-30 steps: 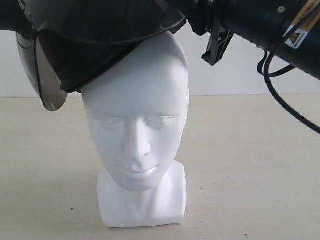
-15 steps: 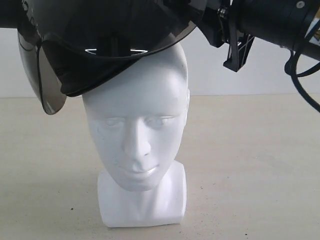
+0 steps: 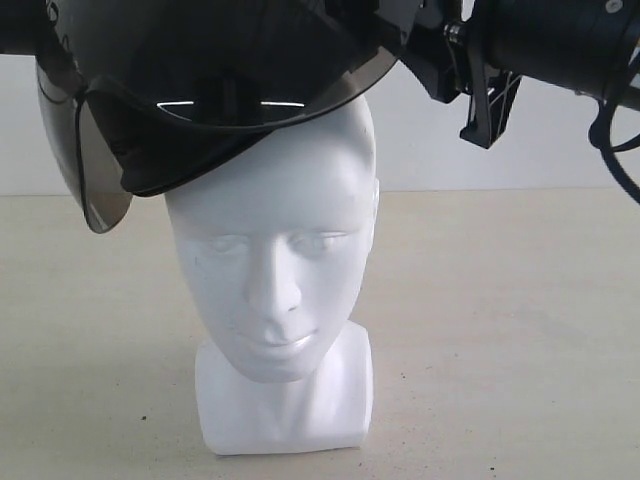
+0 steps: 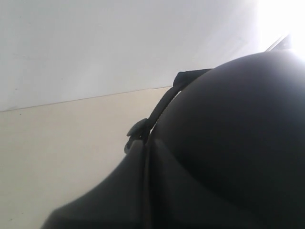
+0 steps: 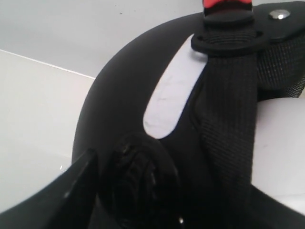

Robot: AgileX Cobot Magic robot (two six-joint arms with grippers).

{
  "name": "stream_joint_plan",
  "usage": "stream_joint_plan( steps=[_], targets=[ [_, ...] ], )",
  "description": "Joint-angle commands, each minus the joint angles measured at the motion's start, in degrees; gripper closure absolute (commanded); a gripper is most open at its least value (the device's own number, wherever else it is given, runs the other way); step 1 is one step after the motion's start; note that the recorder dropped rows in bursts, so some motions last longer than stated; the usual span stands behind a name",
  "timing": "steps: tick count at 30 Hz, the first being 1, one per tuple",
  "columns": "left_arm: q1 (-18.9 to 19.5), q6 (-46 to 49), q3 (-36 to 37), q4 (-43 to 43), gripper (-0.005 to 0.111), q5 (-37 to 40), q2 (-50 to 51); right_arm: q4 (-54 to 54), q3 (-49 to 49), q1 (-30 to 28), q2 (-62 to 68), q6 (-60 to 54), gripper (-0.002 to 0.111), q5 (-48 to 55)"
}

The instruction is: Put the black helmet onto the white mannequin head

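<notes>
Two arms: both were up at the black helmet, one on each side.
Helmet spot: it sat crooked on the crown of the white mannequin head, low on the view's left and high on its right, with the face uncovered.
Right pincer: it was at the raised rim, but I couldn't tell if it was closed.
Left pincer: hidden behind the shell, so no idea either.
Doing it well: I'd level the shell, centre the opening over the crown and lower it straight, so the strap doesn't bunch inside.
Edges: the visor hung beside the temple and could snag.
Room: the bench was bare around the base, with plenty of sideways space.
</notes>
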Motion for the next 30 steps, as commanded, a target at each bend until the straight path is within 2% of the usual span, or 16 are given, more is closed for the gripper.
stream_joint_plan(
  steps=[1, 27, 28, 30],
  targets=[
    [-2.48, 0.24, -0.37, -1.26, 0.102, 10.25, -0.62, -9.56, 0.83, -1.17, 0.93, -6.17, 0.108, 14.76],
    [-2.48, 0.48, -0.37, -0.94, 0.102, 10.25, -0.62, -12.89, 0.83, 0.61, 0.93, -5.99, 0.108, 20.9],
    [-2.48, 0.48, -0.37, -0.94, 0.102, 10.25, -0.62, -13.18, 0.83, 0.61, 0.93, -5.99, 0.108, 21.03],
    [-2.48, 0.48, -0.37, -0.94, 0.102, 10.25, -0.62, -13.32, 0.83, 0.61, 0.93, -5.99, 0.097, 20.86]
  ],
)
